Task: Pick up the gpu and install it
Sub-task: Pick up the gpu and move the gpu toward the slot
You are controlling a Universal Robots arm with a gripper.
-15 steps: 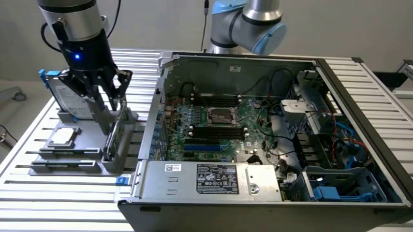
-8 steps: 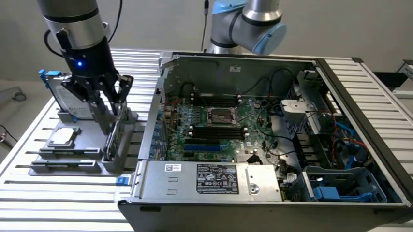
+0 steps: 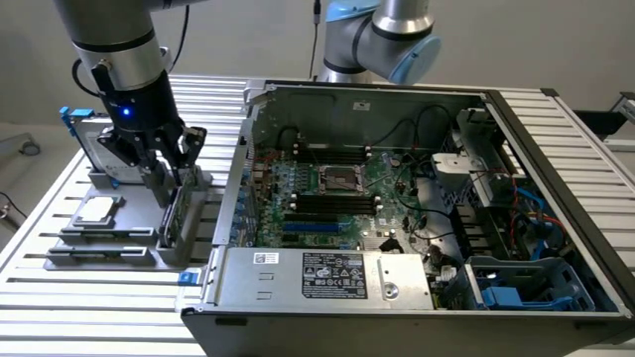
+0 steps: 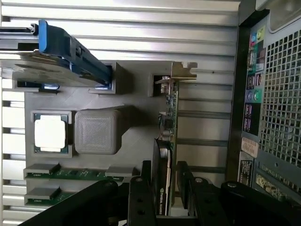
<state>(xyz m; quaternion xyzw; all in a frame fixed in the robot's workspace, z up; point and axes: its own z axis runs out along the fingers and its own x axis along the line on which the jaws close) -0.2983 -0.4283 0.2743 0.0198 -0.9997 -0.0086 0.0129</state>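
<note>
**Exterior view.** The gripper is down over the grey parts fixture, which sits on the slatted table at the exterior view's left, just beside the open computer case. The gpu stands edge-on in its slot along the fixture's side nearest the case. It has not been lifted. The silver chip lies farther left, well apart from the tool.

**Wrist view.** The gripper has its fingers apart, one on each side of the gpu. A thin gap shows on the green-board side, so we judge it not yet clamped. The card's metal bracket lies at the far end, seated in the fixture.

**Recommendation.** The step in hand is the grasp. We advise closing squarely on the black shroud and the board's flat faces, centred across the thin edge. The card should come straight up out of the slot. A skewed grip could bind it in the fixture.
</note>
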